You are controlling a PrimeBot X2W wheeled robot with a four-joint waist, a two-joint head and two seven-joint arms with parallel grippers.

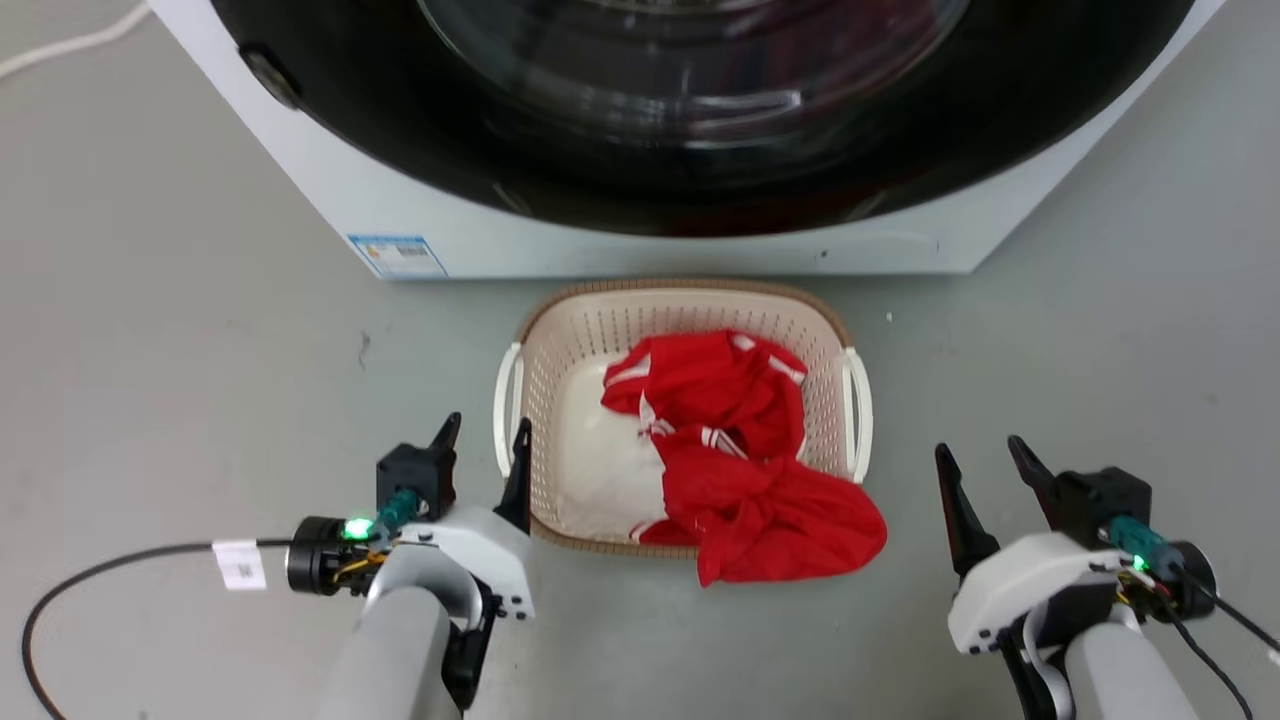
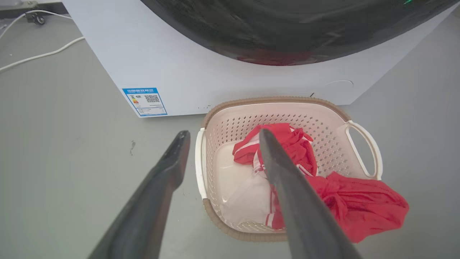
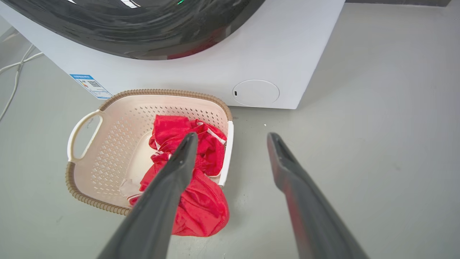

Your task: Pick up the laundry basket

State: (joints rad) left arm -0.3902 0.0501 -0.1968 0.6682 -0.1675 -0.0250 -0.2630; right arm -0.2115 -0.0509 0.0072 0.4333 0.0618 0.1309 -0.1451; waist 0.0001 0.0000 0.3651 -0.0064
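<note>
The laundry basket (image 1: 690,292), cream with a brown rim, sits on the floor right in front of the washing machine. A red garment (image 1: 745,455) lies in it and spills over its near right rim. My left gripper (image 1: 488,425) is open at the basket's left side. In the left wrist view the white left handle (image 2: 199,162) shows between the fingers of this gripper (image 2: 224,132), above the basket (image 2: 273,99). My right gripper (image 1: 978,447) is open too, on the floor side to the right of the right handle (image 1: 860,410) and apart from it. In the right wrist view it (image 3: 233,135) hangs beside the basket (image 3: 161,92).
The white washing machine (image 1: 640,245) with its dark round door stands close behind the basket. A black cable with a white tag (image 1: 240,563) trails from my left wrist over the grey floor. White cords (image 2: 39,54) lie at the far left.
</note>
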